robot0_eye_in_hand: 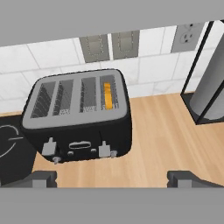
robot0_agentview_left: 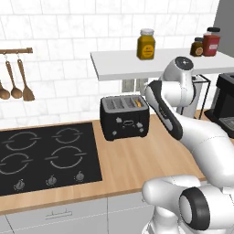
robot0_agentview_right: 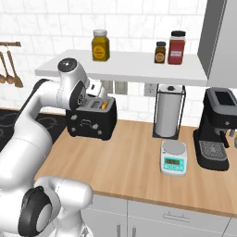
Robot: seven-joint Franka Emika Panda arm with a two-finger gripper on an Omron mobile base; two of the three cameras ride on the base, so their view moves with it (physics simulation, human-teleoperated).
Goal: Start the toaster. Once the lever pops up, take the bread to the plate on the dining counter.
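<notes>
two dark fingertips of the gripper [robot0_eye_in_hand: 112,178] stand spread wide and empty at the near edge of the hand view, hovering short of the toaster [robot0_eye_in_hand: 78,118] with nothing between them. beyond them the black toaster sits on the wood worktop [robot0_agentview_right: 139,162] just right of the hob [robot0_agentview_left: 45,155], its long side running left to right and its levers facing near. farther in, the bread [robot0_eye_in_hand: 107,96] stands on edge in the rightmost slot, long axis near to far; it looks light and crumbly, best pinched gently across its faces at the top crust.
</notes>
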